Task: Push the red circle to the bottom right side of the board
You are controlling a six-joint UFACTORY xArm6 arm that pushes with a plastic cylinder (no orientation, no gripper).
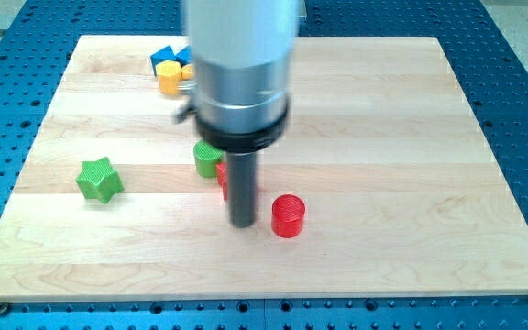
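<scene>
No text, label or number can be read anywhere.

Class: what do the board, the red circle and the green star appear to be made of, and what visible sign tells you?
Board: pale wood with a smooth finish; grain and plank seams show.
Red circle: probably matte plastic; uniform colour, smooth sides.
Green star: likely the same plastic; flat, even colour, no grain.
</scene>
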